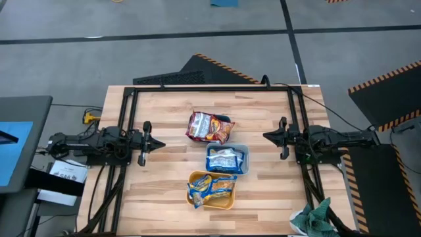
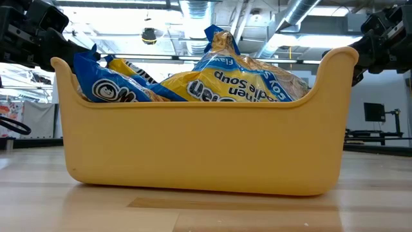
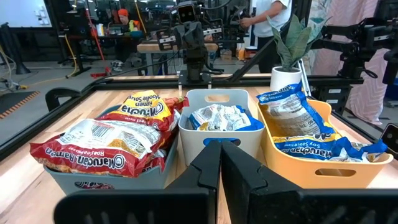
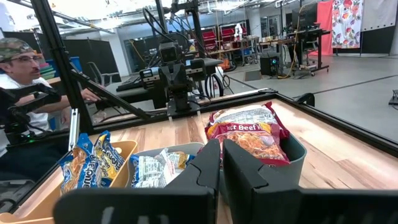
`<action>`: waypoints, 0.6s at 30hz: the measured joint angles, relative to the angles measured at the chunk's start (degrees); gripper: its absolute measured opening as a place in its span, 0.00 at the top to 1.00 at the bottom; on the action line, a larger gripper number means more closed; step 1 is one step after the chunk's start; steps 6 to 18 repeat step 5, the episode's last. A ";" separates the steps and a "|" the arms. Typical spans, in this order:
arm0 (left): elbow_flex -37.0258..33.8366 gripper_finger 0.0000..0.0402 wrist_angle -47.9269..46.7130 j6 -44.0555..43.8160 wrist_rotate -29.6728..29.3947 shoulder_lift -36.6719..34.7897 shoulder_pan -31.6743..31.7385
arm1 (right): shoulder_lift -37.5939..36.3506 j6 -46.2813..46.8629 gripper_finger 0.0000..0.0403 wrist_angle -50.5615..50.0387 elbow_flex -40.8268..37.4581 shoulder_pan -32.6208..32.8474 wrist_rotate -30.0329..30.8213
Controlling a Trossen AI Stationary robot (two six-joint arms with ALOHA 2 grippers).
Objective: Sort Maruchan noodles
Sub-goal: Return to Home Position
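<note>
The Maruchan noodles lie in three tubs in a row at mid-table. Red-silver packets fill the teal tub. Blue-white packets sit in the pale-blue tub. Blue-and-yellow packets are heaped in the orange tub, which stands nearest the near edge. My left gripper waits left of the tubs and is shut. My right gripper waits to their right, also shut. Neither holds anything.
A dark green cloth is bunched at the table's near right corner. A black frame runs along the far edge and both sides. A person sits beyond the left side. Bare wood lies between each gripper and the tubs.
</note>
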 joint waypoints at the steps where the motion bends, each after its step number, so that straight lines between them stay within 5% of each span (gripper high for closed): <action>1: 0.01 1.00 0.00 0.00 0.01 -0.01 0.00 | 0.00 0.00 0.89 0.00 -0.02 0.00 0.00; 18: 0.00 1.00 0.00 0.00 0.00 -0.01 -0.01 | 0.00 0.00 0.89 0.00 -0.02 0.00 0.00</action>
